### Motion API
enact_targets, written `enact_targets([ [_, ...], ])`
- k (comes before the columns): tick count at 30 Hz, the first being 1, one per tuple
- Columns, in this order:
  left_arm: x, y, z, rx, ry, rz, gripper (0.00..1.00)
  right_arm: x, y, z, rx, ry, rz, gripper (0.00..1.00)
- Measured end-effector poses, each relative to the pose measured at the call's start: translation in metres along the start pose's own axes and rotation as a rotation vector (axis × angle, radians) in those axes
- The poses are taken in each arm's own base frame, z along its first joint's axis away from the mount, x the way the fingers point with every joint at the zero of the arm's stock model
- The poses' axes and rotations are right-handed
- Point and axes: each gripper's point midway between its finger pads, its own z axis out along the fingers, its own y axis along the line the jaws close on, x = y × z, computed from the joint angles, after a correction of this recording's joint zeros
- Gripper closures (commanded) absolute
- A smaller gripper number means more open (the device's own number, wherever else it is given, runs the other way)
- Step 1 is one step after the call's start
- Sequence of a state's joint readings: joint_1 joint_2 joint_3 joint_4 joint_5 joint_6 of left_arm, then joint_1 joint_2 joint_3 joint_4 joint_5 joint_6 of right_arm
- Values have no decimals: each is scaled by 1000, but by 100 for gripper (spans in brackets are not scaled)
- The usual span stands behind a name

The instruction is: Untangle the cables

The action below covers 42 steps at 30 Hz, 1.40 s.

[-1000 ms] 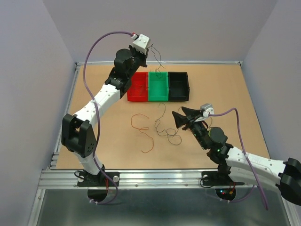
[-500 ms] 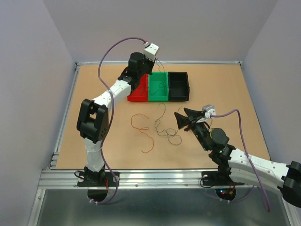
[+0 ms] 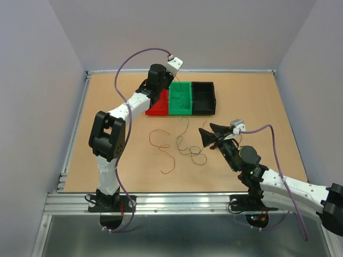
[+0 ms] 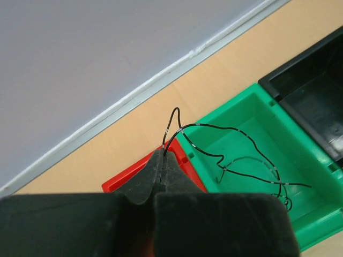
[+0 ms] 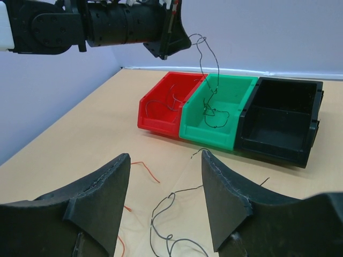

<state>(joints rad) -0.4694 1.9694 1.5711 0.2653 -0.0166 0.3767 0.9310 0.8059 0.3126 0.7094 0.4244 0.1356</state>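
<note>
My left gripper (image 4: pixel 162 160) is clenched tight on a hair-thin dark wire (image 4: pixel 214 126), the two black fingers pressed together with the strand pinched at their very tip. I hold it up above the open-topped green plastic bin (image 5: pixel 206 131). From my fingers the wire arcs up in a small hoop, then falls in loose curls, and its lower end lies inside the green bin.

That bin is the middle one in a row of three that touch side by side at the far part of the tan wooden table (image 3: pixel 257 101). The red plastic bin (image 5: pixel 158 120) is on its left and the black plastic bin (image 5: pixel 273 142) on its right. A thin strand shows inside the red bin too; I cannot tell its colour.

My right gripper (image 5: pixel 166 158) is released, fingers spread wide and holding nothing, high over the middle of the table. Just beyond its tips lie the loose dark curly wires (image 3: pixel 190 152). To their left, a thin orange-red wire (image 3: pixel 172 160) lies in open loops flat on the table.
</note>
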Motion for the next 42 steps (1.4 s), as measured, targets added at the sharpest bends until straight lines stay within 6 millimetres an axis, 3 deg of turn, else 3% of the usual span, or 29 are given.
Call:
enact_targets([
  [7, 21, 1, -4, -14, 78, 147, 100, 0, -1, 0, 7, -1, 1, 39],
  [12, 32, -21, 6, 17, 139, 223, 100, 0, -3, 0, 17, -1, 2, 40],
  [17, 63, -50, 21, 113, 233, 259, 100, 2, -5, 0, 30, 5, -1, 40],
  [22, 90, -64, 15, 192, 329, 269, 86, 2, -7, 0, 37, 5, -2, 40],
  [23, 90, -66, 15, 204, 334, 267, 78, 2, -7, 0, 39, 2, -1, 40],
  [33, 88, -80, 10, 288, 345, 214, 43, -3, -7, -1, 39, -10, 6, 40],
  [38, 80, -81, 6, 305, 332, 193, 33, 0, -8, -2, 40, 2, 2, 40],
  [42, 57, -71, -10, 294, 289, 184, 28, 6, -8, -4, 35, 28, -1, 39],
])
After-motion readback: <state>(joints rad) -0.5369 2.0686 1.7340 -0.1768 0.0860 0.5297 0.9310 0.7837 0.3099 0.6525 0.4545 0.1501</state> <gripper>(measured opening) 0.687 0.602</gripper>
